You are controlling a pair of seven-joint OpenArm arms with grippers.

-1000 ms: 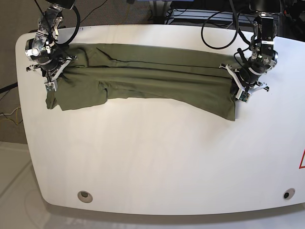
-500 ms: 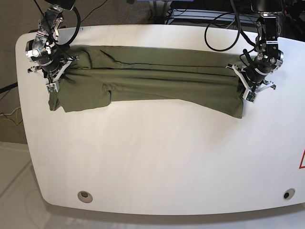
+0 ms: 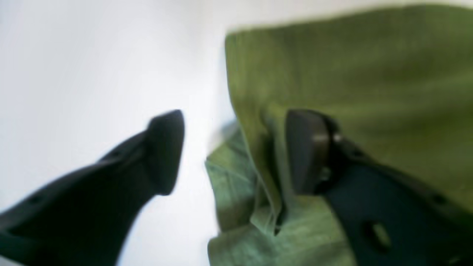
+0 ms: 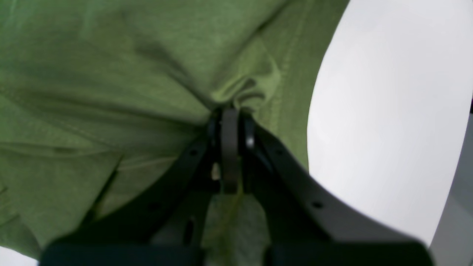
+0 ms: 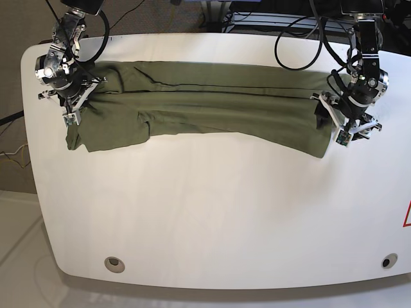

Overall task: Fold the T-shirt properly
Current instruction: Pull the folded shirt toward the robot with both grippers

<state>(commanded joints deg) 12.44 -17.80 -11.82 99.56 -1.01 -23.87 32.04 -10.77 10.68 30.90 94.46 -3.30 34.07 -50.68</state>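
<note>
Only T-shirt [image 5: 212, 106] on table [image 5: 212, 212], seemingly.

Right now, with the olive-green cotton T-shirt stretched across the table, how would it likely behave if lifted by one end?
The olive-green cotton T-shirt would probably sag limply: its front edge already droops and it bunches at the right gripper. It looks light. It may slip from the left gripper, whose jaws stand apart.

Left wrist view blurred throughout, left gripper [image 3: 232, 151] finger bases cut off at the bottom edge, T-shirt [image 3: 351, 74] cropped right, right gripper [image 4: 230, 122] pads buried in cloth
</note>
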